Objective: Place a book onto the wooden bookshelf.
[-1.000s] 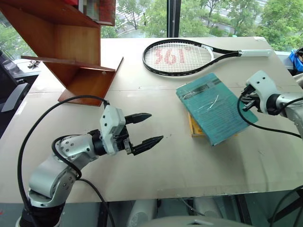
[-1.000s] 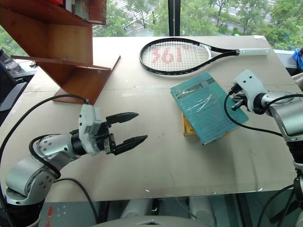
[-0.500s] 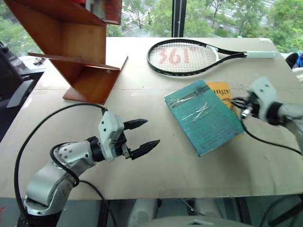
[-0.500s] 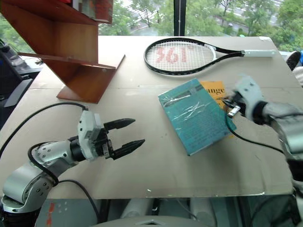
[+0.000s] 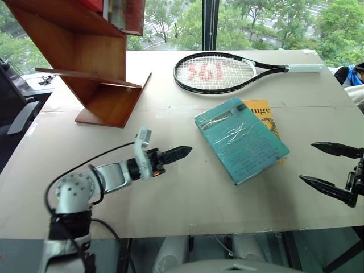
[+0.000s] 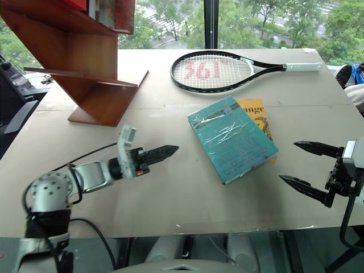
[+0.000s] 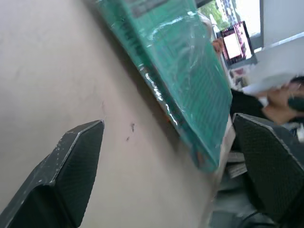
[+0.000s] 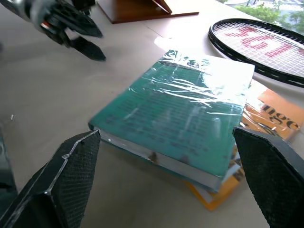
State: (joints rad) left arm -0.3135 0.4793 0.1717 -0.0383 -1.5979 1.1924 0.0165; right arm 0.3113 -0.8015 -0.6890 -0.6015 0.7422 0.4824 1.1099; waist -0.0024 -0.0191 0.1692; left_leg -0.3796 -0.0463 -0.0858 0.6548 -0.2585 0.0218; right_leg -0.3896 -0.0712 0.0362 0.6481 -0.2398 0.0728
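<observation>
The teal plastic-wrapped book [image 5: 240, 139] lies flat at the table's middle right, overlapping a yellow book [image 5: 263, 110]. The wooden bookshelf [image 5: 85, 57], with reddish zigzag boards, stands at the far left. My left gripper [image 5: 185, 151] hovers low over the table left of the book, rolled on its side and pointing at it. Its fingers [image 7: 71, 166] stand wide apart with nothing between them. My right gripper [image 6: 287, 161] hangs near the front right edge, open and empty, a short way from the book [image 8: 180, 118].
A tennis racket [image 5: 216, 73] lies across the far side of the table behind the books. Some books stand on the shelf's upper board [image 5: 122, 14]. A dark chair [image 5: 17, 108] is off the table's left edge. Bare tabletop separates shelf and book.
My right gripper has opened, moved away from the book and drawn back toward the front right edge. The book has shifted left, uncovering the yellow one. My left gripper has rolled sideways and reached forward.
</observation>
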